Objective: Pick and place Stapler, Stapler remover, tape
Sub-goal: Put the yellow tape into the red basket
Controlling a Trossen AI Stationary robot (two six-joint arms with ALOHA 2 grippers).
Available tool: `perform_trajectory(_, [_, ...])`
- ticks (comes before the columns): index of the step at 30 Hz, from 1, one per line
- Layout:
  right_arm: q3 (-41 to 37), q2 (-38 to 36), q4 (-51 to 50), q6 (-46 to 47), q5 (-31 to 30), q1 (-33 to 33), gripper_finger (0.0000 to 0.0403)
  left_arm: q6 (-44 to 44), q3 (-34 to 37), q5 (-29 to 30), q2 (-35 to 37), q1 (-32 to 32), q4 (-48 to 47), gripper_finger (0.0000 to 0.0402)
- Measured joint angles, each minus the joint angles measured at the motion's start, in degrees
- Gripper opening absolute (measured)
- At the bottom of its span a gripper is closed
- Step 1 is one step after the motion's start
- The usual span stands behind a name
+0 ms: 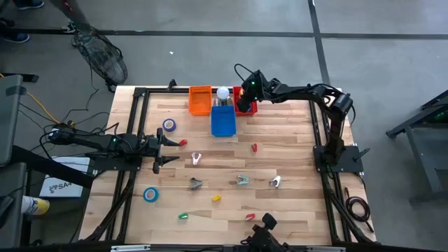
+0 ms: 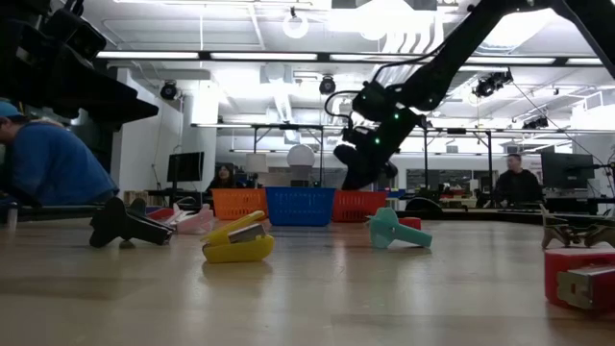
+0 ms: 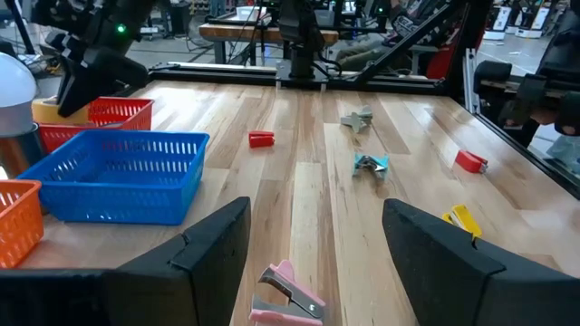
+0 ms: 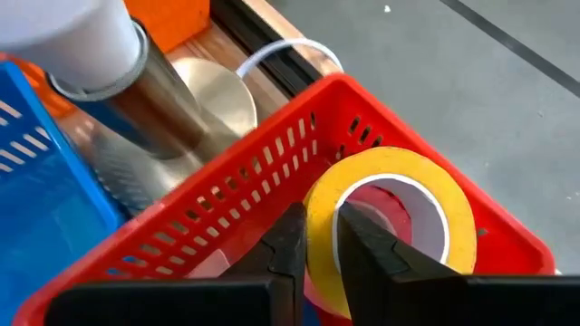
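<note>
The table [image 1: 294, 150] carries three baskets at its far edge: orange [image 1: 200, 99], blue [image 1: 222, 120] and red [image 4: 272, 172]. The right gripper [image 4: 313, 249] hangs over the red basket, its fingers pinching the wall of a yellow tape roll [image 4: 399, 195] held above the basket's inside. The left gripper [image 3: 313, 244] waits spread wide above a pink stapler [image 3: 285, 294] remover. Two blue tape rolls [image 1: 169, 124] lie on the table's left side, staplers and removers scattered elsewhere.

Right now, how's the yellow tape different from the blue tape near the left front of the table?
The yellow tape stands on edge, pinched by the right end effector over the red basket; the blue tape lies flat and untouched on the table. Colours differ too. Both are open-centred rings.
</note>
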State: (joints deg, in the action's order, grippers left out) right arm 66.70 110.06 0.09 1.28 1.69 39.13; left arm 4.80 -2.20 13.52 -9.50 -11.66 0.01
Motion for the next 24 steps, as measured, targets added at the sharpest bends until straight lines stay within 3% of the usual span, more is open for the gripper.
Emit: perform_trajectory(24, [0.0,0.0,-1.4,0.2,-2.2,0.0,0.011,0.0,0.0,0.0,0.0,0.0,0.0,0.0246])
